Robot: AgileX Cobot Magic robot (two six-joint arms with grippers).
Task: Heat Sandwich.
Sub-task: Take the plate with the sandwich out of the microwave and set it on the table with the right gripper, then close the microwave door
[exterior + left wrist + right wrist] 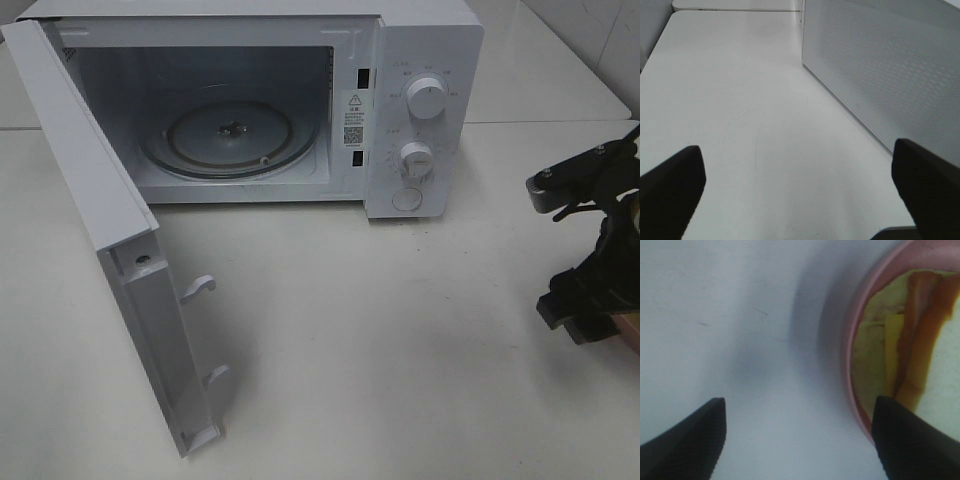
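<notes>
Sandwich (900,350): cropped, blurred, on pink plate (852,355).
Right gripper (800,435): spread wide, empty, one finger over plate rim.
Left gripper (800,190): wide apart, empty.
Microwave (420,110): door (110,250) open at 9 o'clock.

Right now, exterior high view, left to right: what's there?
Open microwave door → glass turntable inside the cavity → control panel with two knobs → right hand at the right edge, over the table.
</notes>
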